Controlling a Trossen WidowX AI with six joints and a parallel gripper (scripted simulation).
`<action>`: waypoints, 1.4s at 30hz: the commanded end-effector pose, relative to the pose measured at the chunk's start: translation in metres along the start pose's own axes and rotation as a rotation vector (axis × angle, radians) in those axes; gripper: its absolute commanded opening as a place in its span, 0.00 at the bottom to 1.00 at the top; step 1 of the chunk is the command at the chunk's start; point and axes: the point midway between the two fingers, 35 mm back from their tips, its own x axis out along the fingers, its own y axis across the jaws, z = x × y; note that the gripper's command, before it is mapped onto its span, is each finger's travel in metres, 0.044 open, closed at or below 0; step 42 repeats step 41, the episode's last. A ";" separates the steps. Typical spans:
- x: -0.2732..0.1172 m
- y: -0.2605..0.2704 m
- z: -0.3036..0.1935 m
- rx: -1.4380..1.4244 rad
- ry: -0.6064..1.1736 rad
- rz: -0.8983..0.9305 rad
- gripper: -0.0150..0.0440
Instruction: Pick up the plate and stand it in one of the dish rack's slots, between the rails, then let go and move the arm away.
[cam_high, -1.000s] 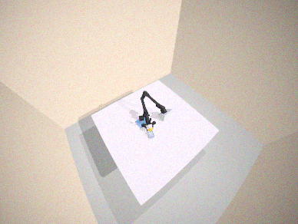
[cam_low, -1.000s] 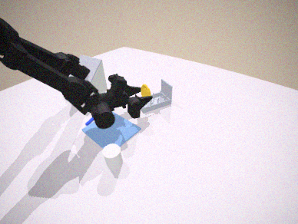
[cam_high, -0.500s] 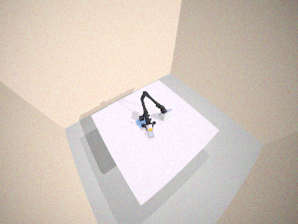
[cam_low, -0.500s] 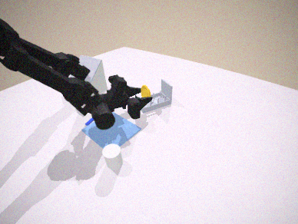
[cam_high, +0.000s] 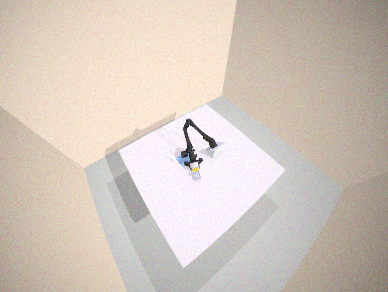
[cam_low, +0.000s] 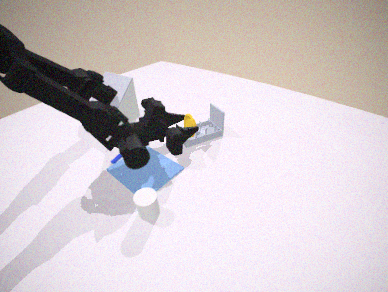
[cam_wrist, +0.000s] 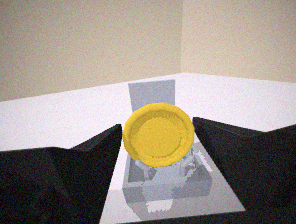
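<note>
The yellow plate (cam_high: 195, 169) (cam_low: 189, 121) (cam_wrist: 159, 134) is upright, its face toward the wrist camera. Its lower edge is at the grey dish rack (cam_low: 217, 119) (cam_wrist: 167, 192), toward the rack's near end; which slot it is in, or whether it is fully seated, I cannot tell. The rack's tall end panel rises behind the plate. My gripper (cam_low: 191, 123) (cam_wrist: 157, 124) is open, with one fingertip at each side of the plate. A thin gap shows at the left fingertip in the wrist view; at the right one I cannot tell whether it touches.
A blue square mat (cam_low: 167, 170) lies under the arm, before the rack. A white cylinder (cam_low: 145, 198) stands at the mat's near corner, and a small dark blue bar (cam_low: 116, 158) at its left edge. A grey wedge-shaped block (cam_high: 216, 151) (cam_low: 128, 98) stands behind the arm.
</note>
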 end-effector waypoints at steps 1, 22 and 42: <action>0.000 0.000 0.000 0.000 0.000 0.000 0.93; -0.010 -0.010 0.116 -0.005 -0.014 -0.010 0.93; -0.005 0.015 0.120 0.410 0.341 0.086 0.93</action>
